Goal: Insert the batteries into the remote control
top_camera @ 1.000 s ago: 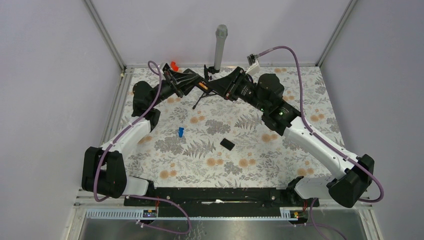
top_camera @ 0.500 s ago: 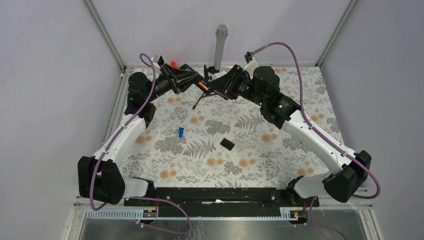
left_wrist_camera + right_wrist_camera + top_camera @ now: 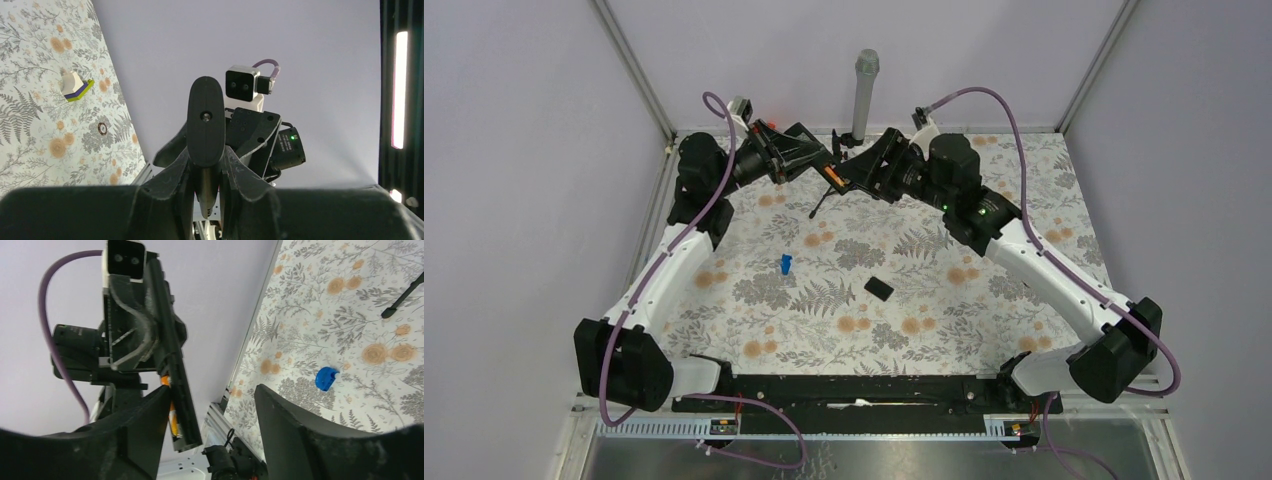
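Note:
My left gripper is shut on the black remote control and holds it in the air at the back of the table. In the left wrist view the remote stands end-on between my fingers. In the right wrist view the remote shows its open compartment with orange batteries inside. My right gripper is open. Its jaws stand wide, with the remote's lower end between them, close to the left finger; I cannot tell whether they touch.
A small black cover plate lies mid-table. A small blue piece lies left of it and also shows in the right wrist view. A thin black stand and a grey post are at the back. A white and yellow-green piece lies on the mat.
My left arm has rotated its wrist, turning the remote toward the right gripper. The right gripper has shifted slightly left toward the remote's end.

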